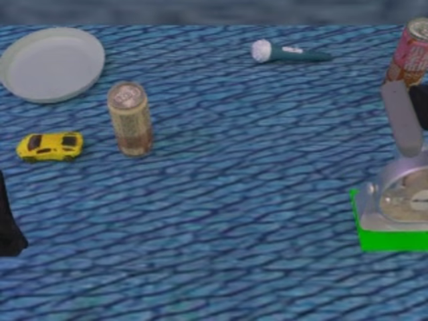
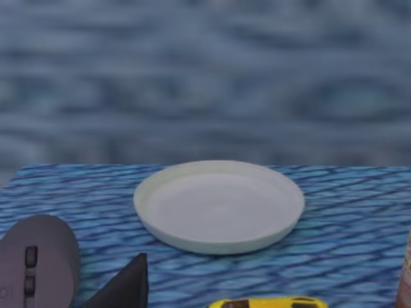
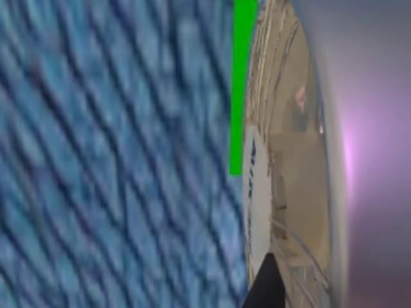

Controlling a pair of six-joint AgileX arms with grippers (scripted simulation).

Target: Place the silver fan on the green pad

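The silver fan stands at the table's right edge on the green pad, and part of it is cut off by the top view's border. Green shows along its front and left sides. My right arm reaches down over the fan from behind. Close up, the right wrist view shows the fan's shiny grille beside a strip of green pad. My right gripper is shut on the fan, with one dark fingertip against the grille. My left gripper is parked open at the left edge.
A pale round plate lies at the back left, with a yellow toy car and a brown can in front of it. A microphone lies at the back. A red can stands behind the right arm. A grey mouse lies beside the left gripper.
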